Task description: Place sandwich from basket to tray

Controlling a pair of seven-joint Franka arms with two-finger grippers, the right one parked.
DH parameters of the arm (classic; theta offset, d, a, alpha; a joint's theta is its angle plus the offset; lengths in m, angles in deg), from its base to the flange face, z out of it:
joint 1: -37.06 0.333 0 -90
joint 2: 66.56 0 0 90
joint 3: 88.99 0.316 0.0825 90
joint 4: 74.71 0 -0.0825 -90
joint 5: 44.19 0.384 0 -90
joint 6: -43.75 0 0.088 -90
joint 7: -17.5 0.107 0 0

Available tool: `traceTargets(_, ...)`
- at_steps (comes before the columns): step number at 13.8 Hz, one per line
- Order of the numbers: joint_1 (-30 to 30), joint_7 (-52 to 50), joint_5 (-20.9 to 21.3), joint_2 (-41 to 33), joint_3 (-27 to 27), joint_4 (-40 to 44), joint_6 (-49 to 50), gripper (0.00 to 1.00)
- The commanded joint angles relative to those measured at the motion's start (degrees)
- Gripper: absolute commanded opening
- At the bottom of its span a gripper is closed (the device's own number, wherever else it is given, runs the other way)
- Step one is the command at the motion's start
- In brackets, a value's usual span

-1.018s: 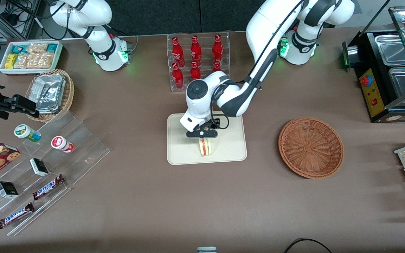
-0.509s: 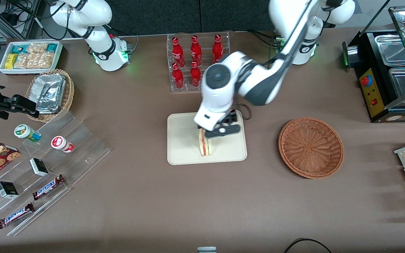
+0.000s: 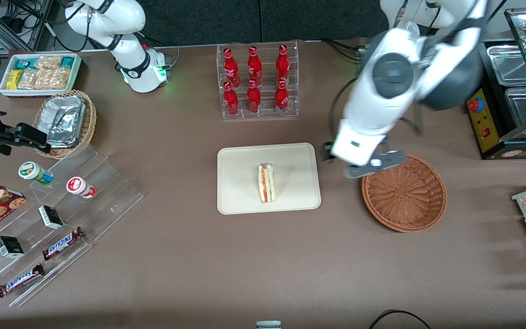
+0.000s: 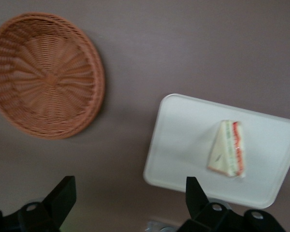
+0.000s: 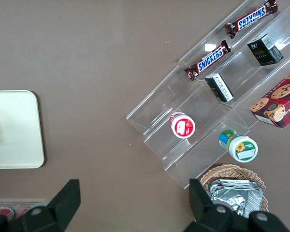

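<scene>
A second ago my gripper (image 3: 369, 167) was down on the sandwich (image 3: 266, 183) over the tray (image 3: 238, 201); half a second ago it had let go and was lifting just above it. Now it has pulled well away, up and toward my own end of the table, and hangs high above the gap between tray and basket (image 3: 404, 192), over the basket's rim nearest the tray. The sandwich has stayed where I left it.

My fingers (image 4: 60, 200) stand wide apart, with bare brown table between them and nothing in their grasp; they touch nothing.

Closest below me is the basket (image 4: 43, 72), round, reddish-brown wicker, with only its woven bottom showing inside. Next out from me, toward the parked arm's end, is the tray (image 4: 183, 145), cream and flat with a low rim, apart from the basket with a strip of table between the two. The sandwich (image 4: 227, 150) rests near the tray's middle, standing on edge with its cut side up, so the red-orange and cream layers run as a stripe between the pale bread.

Farther off, farther from the front camera than the tray, is a clear rack of red bottles (image 3: 256, 77). Farthest from me, toward the parked arm's end, is a tan basket of foil packs (image 3: 64, 121).
</scene>
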Motion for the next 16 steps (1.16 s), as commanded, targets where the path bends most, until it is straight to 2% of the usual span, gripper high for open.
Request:
traceTargets(1, 6.8, 11.0, -1.5, -5.2, -0.6, -1.8, 5.4, 1.0)
traceTargets(7, 19.2, 35.2, -1.2, -11.3, -0.4, -3.0, 13.2, 1.0)
traceTargets(11, 20.2, 36.4, -0.6, -17.2, 1.5, -7.2, 13.6, 1.0)
traceTargets(16, 21.5, 36.3, -1.0, -13.2, 1.6, -2.2, 13.5, 1.0)
